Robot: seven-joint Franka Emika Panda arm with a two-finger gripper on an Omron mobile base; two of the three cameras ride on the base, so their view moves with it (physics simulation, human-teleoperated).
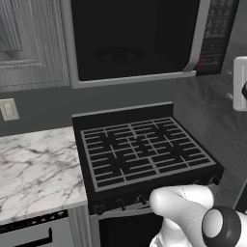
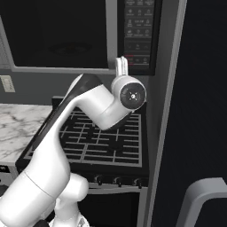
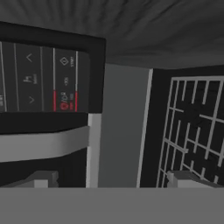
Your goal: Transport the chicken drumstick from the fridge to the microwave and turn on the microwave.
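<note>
Reaching up at the microwave's face, the gripper (image 3: 114,180) shows its two light grey tips spread wide at the bottom of the hand view with nothing between them, so I read it as empty and at full spread. Ahead of it, close, is the black button panel (image 3: 43,83) with its red marks (image 3: 65,100). The microwave (image 1: 135,43) has its dark glass door closed in its silver frame, and the glass is too dark for me to tell whether the chicken drumstick lies behind it. With the door closed and the hand empty, I judge the drumstick is inside and the step in hand is turning the microwave on. My next move calls for lining one fingertip up with the start key by the red marks and pressing squarely, without brushing the neighbouring keys. The right base view gives me what the hand view cannot: the white fingers pointing forward at the microwave, the arm bent above the black stove (image 2: 106,142), and a tall dark cabinet side (image 2: 204,88) to the right, which I take for the fridge. The left base view adds the whole closed door and the marble counter (image 1: 34,164) beside the stove.
</note>
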